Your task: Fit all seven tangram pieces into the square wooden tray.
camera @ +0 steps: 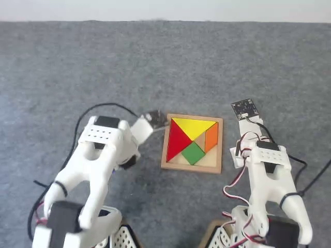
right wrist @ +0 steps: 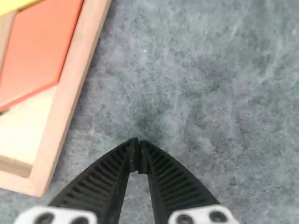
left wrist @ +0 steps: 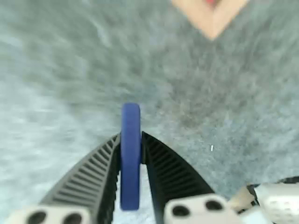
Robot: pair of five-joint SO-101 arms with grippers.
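Left fingers point(left wrist: 174, 173) flush against both faces of blue piece point(left wrist: 131, 140), tray point(left wrist: 210, 19) nearby.

The wooden tray point(camera: 219, 145) lies on the table point(camera: 155, 62) between the arms. Inside, one large triangle point(camera: 194, 126) lies along the far side and a second triangle point(camera: 176, 142) along the left. A square point(camera: 193, 153) sits before them and a parallelogram point(camera: 211, 139) at the right. The left gripper point(left wrist: 131, 137), holding a tangram piece point(left wrist: 131, 119), is left of the tray; the right gripper point(right wrist: 138, 142) is just right of it.

Your right gripper point(right wrist: 138, 149) hanging over the grey mat point(right wrist: 210, 84), fingertips pressed together on nothing, wooden tray point(right wrist: 70, 100) just beside you, orange piece point(right wrist: 37, 51) seated inside, bare tray floor next to it.
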